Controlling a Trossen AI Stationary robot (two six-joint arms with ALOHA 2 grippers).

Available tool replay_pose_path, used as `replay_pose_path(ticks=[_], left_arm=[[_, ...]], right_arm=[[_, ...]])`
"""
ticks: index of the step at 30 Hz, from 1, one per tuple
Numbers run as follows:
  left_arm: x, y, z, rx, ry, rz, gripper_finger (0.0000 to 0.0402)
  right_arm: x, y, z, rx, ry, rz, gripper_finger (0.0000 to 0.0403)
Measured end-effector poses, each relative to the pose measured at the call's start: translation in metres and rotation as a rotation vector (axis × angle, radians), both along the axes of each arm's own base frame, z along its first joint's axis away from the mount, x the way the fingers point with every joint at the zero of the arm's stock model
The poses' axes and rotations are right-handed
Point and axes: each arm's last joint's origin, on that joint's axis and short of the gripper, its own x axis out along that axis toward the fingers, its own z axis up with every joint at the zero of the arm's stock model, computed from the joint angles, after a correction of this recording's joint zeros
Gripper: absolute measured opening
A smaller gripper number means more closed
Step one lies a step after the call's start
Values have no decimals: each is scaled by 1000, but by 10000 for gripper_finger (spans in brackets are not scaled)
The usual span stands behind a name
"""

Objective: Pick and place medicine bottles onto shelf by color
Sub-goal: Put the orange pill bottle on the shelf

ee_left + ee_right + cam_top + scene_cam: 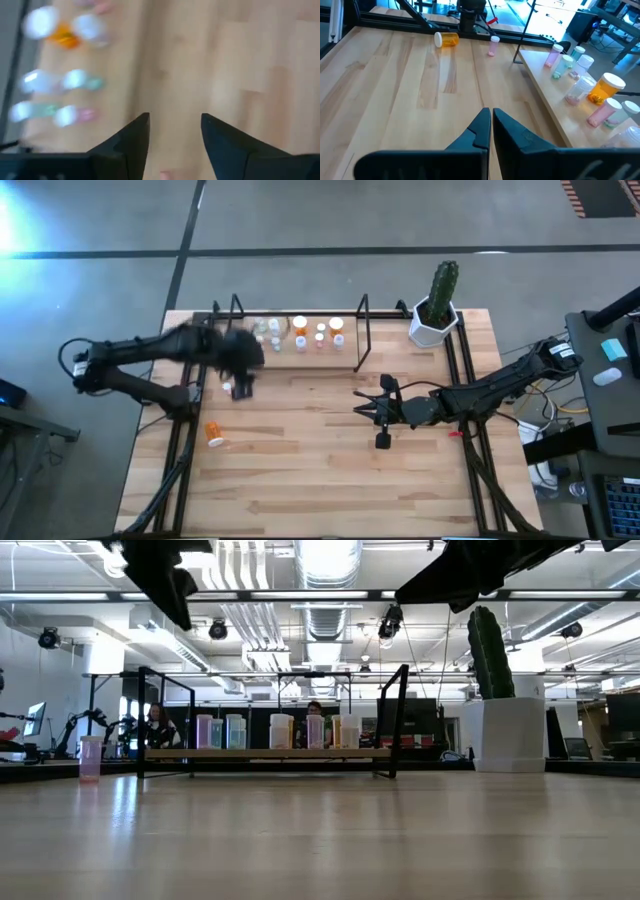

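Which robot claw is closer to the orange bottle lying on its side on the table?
The left claw. It hangs just up and to the side of the orange bottle, while the right claw sits much farther off, past mid-table.

wooden table [330,470] carries shelf [345,352], cactus pot [433,322], two stray bottles [215,434].

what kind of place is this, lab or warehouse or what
Probably a robotics lab in an open industrial hall: exposed ceiling ducts and strip lights overhead, a bare concrete floor around the wooden table, and people seated at workstations behind it.
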Motion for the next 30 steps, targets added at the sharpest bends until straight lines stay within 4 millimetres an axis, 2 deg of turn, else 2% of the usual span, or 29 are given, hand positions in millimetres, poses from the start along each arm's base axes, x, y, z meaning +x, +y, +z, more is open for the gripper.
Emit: replay_pose_path(ticks=[7, 13, 16, 21, 26, 30], left_arm=[[0, -66, -22, -72, 89, -182, 102], [-10, -112, -54, -45, 324, -319, 35], [-13, -133, -75, -14, 454, -315, 21], [-18, -164, -106, 100, 666, -295, 48], [-22, -187, -130, 195, 780, -299, 118], [-25, -198, -143, 238, 834, -336, 179]], right_arm=[[0, 0, 0, 4, 1, -1, 9], [0, 0, 0, 7, 3, -3, 9], [0, 0, 0, 8, 3, -3, 9], [0, 0, 0, 11, 3, -5, 9], [0, 0, 0, 18, 2, -7, 9], [0, 0, 0, 18, 2, -6, 9]])
